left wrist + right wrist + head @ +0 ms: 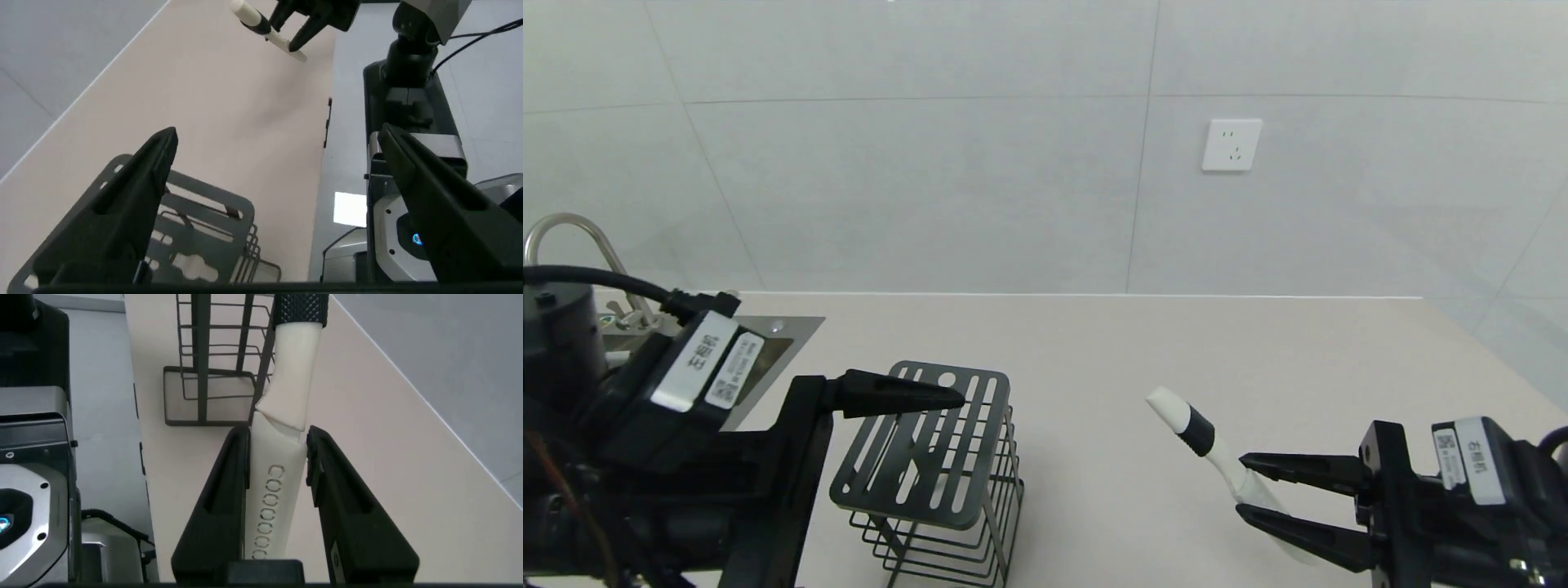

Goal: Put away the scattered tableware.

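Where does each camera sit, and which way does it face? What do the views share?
Head view: on the head, facing forward and down at the beige counter; both arms show.
Left wrist view: on the left arm, looking between the left gripper's open fingers toward the right gripper.
Right wrist view: on the right arm, looking along the gripped white, black-banded utensil.
Shared: all show the black slotted metal rack and utensil.

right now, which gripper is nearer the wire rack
Left. The left gripper hangs just over the wire rack, jaws open; the right gripper holds the white utensil off to its right.
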### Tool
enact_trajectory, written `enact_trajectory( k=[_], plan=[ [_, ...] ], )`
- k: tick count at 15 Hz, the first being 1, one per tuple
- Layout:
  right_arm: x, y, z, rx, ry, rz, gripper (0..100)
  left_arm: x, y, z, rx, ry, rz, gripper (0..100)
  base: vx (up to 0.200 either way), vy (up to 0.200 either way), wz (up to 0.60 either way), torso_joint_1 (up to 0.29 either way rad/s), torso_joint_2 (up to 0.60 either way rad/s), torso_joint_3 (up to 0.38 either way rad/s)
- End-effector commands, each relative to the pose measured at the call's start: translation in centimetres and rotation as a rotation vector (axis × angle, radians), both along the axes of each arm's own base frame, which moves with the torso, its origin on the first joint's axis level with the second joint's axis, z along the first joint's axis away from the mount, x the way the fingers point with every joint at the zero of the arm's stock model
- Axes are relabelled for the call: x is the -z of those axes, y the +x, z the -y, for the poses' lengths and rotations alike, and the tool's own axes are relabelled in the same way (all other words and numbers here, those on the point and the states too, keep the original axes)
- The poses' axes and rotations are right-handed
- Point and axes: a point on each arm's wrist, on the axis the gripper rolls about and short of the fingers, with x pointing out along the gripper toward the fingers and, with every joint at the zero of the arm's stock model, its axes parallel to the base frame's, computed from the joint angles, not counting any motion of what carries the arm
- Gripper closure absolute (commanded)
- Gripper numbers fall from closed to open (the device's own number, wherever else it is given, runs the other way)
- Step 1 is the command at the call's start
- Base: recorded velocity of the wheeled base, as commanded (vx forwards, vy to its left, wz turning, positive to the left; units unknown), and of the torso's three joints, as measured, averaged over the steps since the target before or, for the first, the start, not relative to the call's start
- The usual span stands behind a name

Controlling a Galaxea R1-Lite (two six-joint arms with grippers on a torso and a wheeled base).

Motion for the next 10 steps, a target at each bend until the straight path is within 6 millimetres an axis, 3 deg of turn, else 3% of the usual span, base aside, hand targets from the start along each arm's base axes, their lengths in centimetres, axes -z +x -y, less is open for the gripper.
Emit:
enact_trajectory(
  k=[1,7,10],
  plan=[
    [-0.6,0.1,-0.5,-0.019,0.014,0.022,100,0.1,1.7,2.1,0.038,0.008,-0.018,0,0.000,0.000,0.00,0.000,0.00,0.000],
    [-2.1,0.8,-0.9,-0.019,0.053,0.086,100,1.1,4.0,5.3,0.081,-0.027,-0.024,0,0.000,0.000,0.00,0.000,0.00,0.000],
    [-3.4,1.4,-1.2,-0.017,0.084,0.125,100,0.5,4.8,8.1,0.119,-0.114,-0.056,0,0.000,0.000,0.00,0.000,0.00,0.000]
  ],
)
